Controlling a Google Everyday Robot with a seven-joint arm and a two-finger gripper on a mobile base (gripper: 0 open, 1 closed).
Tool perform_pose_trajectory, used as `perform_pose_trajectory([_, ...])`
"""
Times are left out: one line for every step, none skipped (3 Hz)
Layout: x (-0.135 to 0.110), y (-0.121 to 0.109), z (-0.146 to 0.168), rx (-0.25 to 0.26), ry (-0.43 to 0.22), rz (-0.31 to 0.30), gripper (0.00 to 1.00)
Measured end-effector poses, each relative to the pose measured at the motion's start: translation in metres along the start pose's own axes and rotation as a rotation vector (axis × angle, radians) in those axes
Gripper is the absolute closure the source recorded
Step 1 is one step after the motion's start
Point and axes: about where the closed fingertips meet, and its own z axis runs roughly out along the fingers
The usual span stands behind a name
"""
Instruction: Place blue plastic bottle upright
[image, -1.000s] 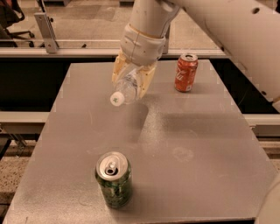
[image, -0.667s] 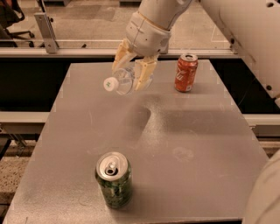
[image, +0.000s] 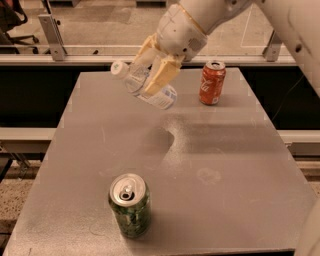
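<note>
The jaws of the robot's two-finger gripper (image: 142, 79), tan in colour, are clamped across the middle of a small clear plastic bottle (image: 162, 98) with a white screw cap and a whitish, blue-printed label, holding it in the air to the left of an upright red soda can (image: 212, 82). The bottle is tilted, not upright: its cap points up and to the left, away from the red can, while its base hangs lower and nearer the can, though apart from it. It touches nothing but the jaws and is clear of the grey desk (image: 235, 160).

Above the jaws, the thick white arm (image: 187, 27) slants down from the upper right, crossing above the red can, with its wrist bent toward the left. A second stretch of the white arm runs down the right edge of the view.

One bottle and two cans are in view. The red can stands on the far part of the desk. A green soda can (image: 130, 205), also upright with its silver top showing, stands well apart from the red can, to its left and near the desk's front edge.
</note>
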Motion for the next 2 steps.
perform_pose_trajectory([0.0000,0.0051,-0.0002,0.081,-0.102,0.133,1.00])
perform_pose_trajectory([0.0071,0.0106,0.0068,0.133,-0.199,0.226,1.00])
